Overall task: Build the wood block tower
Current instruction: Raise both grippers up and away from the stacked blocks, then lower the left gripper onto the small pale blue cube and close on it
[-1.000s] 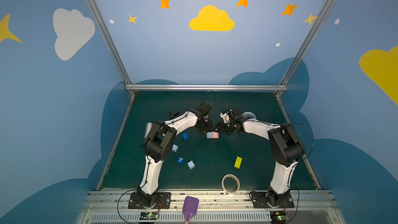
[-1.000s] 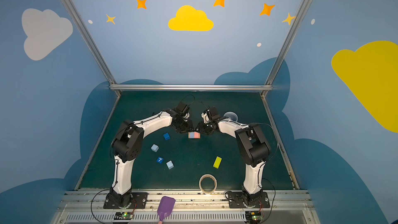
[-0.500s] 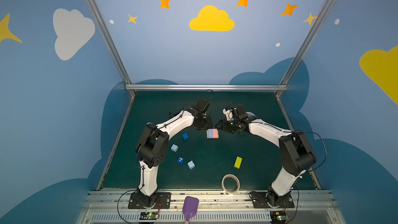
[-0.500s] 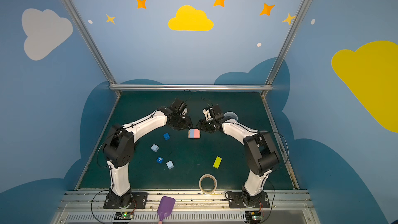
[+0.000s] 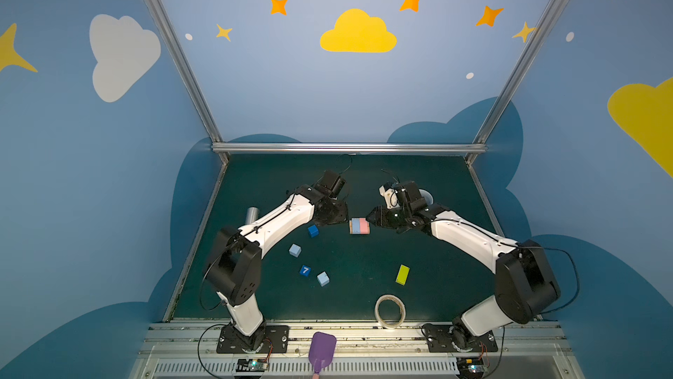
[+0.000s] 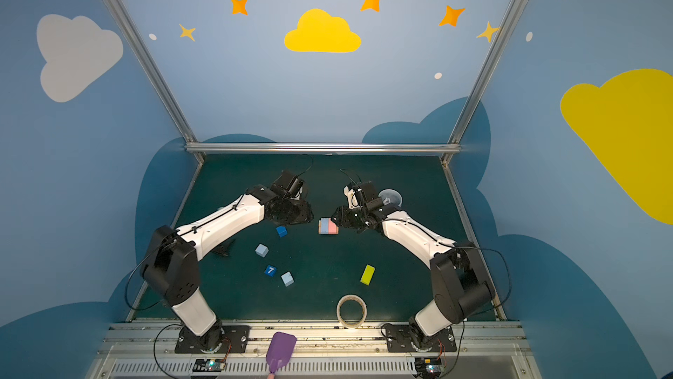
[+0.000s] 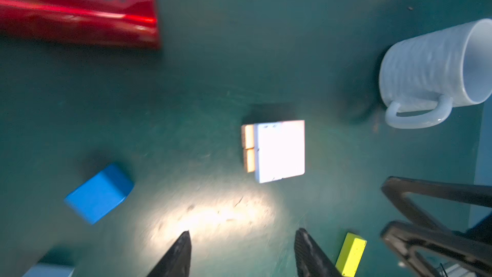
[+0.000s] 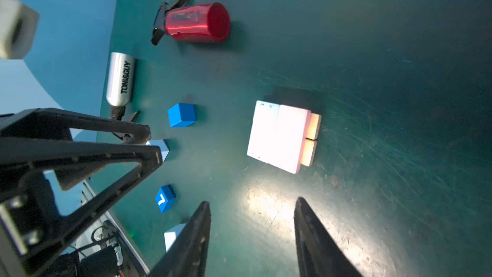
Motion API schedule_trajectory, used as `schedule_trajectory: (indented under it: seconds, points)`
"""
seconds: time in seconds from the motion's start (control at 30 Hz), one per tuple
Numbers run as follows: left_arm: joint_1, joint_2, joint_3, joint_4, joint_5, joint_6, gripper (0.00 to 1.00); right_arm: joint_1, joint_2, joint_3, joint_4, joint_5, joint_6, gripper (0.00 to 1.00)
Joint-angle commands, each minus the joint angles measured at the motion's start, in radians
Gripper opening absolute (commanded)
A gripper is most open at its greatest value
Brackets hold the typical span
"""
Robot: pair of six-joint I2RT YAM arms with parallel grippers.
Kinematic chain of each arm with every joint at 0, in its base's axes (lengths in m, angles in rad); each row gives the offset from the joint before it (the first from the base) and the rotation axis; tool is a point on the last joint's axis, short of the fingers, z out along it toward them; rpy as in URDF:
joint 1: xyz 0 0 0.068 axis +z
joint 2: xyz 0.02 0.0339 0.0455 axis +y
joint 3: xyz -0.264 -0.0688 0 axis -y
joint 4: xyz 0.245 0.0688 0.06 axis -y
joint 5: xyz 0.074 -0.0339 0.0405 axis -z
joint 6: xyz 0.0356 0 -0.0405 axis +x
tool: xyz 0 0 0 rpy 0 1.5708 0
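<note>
Our left claw [image 7: 242,251] is spread, with only bare table [image 7: 266,36] between its dark fingers [image 7: 181,251]; it pinches nothing. In both top views it sits just left of the small stack [image 5: 359,226], near it but apart. Our right claw [image 8: 253,233] is spread too and empty, and it faces the same stack from the right, its tips close to it (the right wrist view shows them not touching).

The stack stands near the middle of the table. A light-blue flat block [image 5: 355,225] and a pink flat block [image 5: 364,226] lie side by side, touching, on top of two orange blocks [image 8: 314,126] whose ends stick out on both the left and the right side. In both wrist views the lamp washes the top out to white.

The other blocks lie loose and well apart from the stack. A dark blue cube [image 5: 313,230] sits just in front of our left claw. Nearer the front edge come a light-blue cube [image 5: 295,250], the cube marked 7 [image 5: 305,270] and a second light-blue cube [image 5: 323,279]. A yellow-green block [image 5: 402,274] lies flat on the right half.

A tape roll [image 5: 389,311] lies at the front edge. A pale mug [image 7: 431,68] stands behind our right claw. A silver can [image 8: 121,81] lies by the left wall, with a red bottle [image 8: 197,22] on its side not far from it.
</note>
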Motion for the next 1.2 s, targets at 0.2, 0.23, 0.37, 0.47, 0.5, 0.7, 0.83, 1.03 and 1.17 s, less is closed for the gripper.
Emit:
schedule_trajectory:
  seconds: [0.2, 0.23, 0.37, 0.47, 0.5, 0.7, 0.83, 1.03, 1.17]
  points:
    - [0.01, -0.175, -0.139, -0.205, -0.228, -0.013, 0.71, 0.041, -0.106, -0.044, -0.035, 0.028, -0.009, 0.53]
    - [0.015, -0.187, -0.157, -0.219, -0.244, -0.035, 0.72, 0.045, -0.111, -0.047, -0.036, 0.033, -0.009, 0.53]
    - [0.053, -0.216, -0.221, -0.264, -0.286, -0.168, 0.71, 0.049, -0.124, -0.065, -0.031, 0.042, -0.007, 0.53]
    - [0.081, -0.251, -0.285, -0.222, -0.247, -0.22, 0.71, 0.05, -0.134, -0.08, -0.026, 0.046, -0.005, 0.53]
    - [0.088, -0.261, -0.303, -0.204, -0.236, -0.235, 0.71, 0.05, -0.136, -0.083, -0.025, 0.048, -0.004, 0.53]
    - [0.128, -0.271, -0.352, -0.173, -0.209, -0.309, 0.7, 0.05, -0.162, -0.108, -0.024, 0.072, -0.007, 0.54]
    - [0.138, -0.248, -0.378, -0.157, -0.199, -0.335, 0.69, 0.048, -0.168, -0.122, -0.017, 0.082, -0.008, 0.55]
    - [0.168, -0.209, -0.43, -0.096, -0.195, -0.376, 0.68, 0.044, -0.157, -0.13, -0.007, 0.084, -0.009, 0.55]
    - [0.18, -0.168, -0.441, -0.067, -0.191, -0.4, 0.66, 0.042, -0.15, -0.14, 0.003, 0.082, -0.007, 0.55]
